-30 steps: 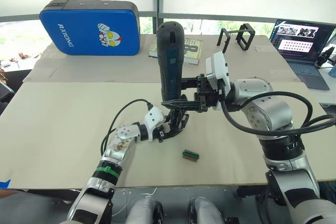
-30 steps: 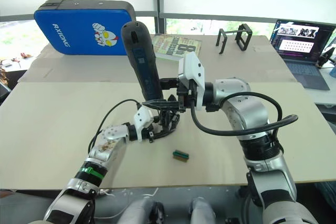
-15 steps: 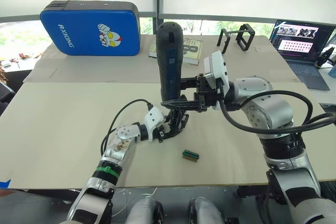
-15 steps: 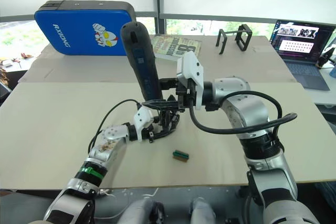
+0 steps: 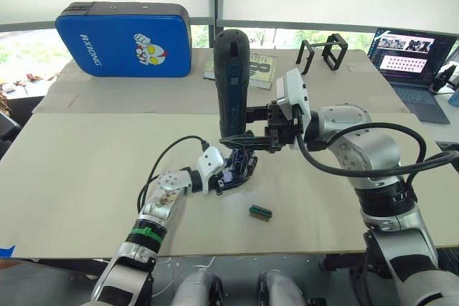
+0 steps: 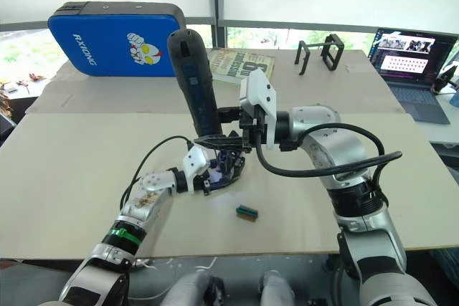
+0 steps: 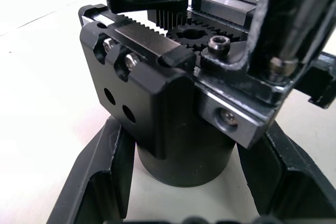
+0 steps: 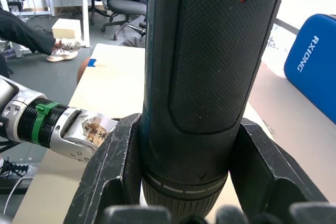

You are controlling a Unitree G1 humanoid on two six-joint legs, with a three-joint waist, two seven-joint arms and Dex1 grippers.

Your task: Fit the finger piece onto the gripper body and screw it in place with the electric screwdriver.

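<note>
Here the right gripper (image 5: 247, 128) pinches the thick black pen-shaped electric screwdriver (image 5: 233, 80) upright, its tip down on the small black gripper body (image 7: 178, 129). That cylindrical-based body stands mid-table, clamped between the left gripper's (image 5: 240, 170) fingers (image 7: 100, 182)

Thick black pen-shaped electric screwdriver (image 8: 210, 72): matt, finely textured grip. Small black gripper body (image 7: 173, 129): smooth matt casing, bare metal toothed racks, shiny screws.

Table centre was crowded: the upright screwdriver (image 5: 234, 84) stood over the gripper body (image 5: 239, 167), with both arms closing in. A green block (image 5: 260, 212) lay near-right. Open table (image 5: 79, 170) stretched left.
</note>
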